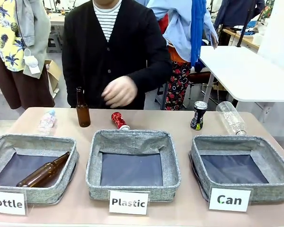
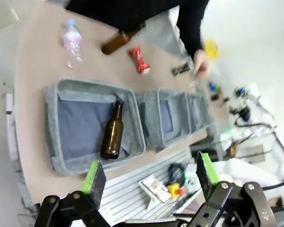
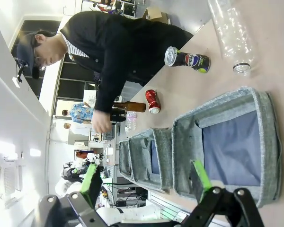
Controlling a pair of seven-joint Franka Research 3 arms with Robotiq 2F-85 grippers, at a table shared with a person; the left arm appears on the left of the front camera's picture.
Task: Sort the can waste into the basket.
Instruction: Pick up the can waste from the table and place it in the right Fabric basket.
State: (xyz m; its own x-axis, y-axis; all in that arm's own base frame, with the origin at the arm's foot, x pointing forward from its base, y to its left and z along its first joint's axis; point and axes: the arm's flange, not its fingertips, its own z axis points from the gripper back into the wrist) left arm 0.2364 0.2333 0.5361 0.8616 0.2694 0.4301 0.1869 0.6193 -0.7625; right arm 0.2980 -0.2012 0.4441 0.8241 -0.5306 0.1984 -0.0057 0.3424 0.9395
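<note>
– So, where do the cans sit right now?
– Both are on the table (image 1: 189, 213), neither in a basket. The black can (image 1: 198, 115) stands upright just beyond the far left corner of the Can basket (image 1: 227, 143), near a clear plastic bottle (image 1: 231, 118) lying on its side. The red can (image 1: 119, 120) lies tipped over just behind the Plastic basket (image 1: 132, 141), silver end toward me, below the person's hand (image 1: 119, 91).
– And your fingers?
– Spread wide on both arms, with nothing between them. My left gripper (image 2: 149, 170) hangs high and short of the Bottle basket (image 2: 51, 132), and my right gripper (image 3: 144, 175) is by the Can basket.
– How do you expect the cans to handle?
– Light, I'd judge, and thin-walled. The smooth painted metal could slip in my grip, and it would dent under a hard squeeze. The black one looks sound, so I'd take it across the middle of its body with my right gripper, which is nearest. The red one looks crushed at the waist. That narrow part seems the natural place to pinch so it can't roll.
– Anything in the way?
– The clear plastic bottle lies close to the black can, so I'd keep clear of it.
</note>
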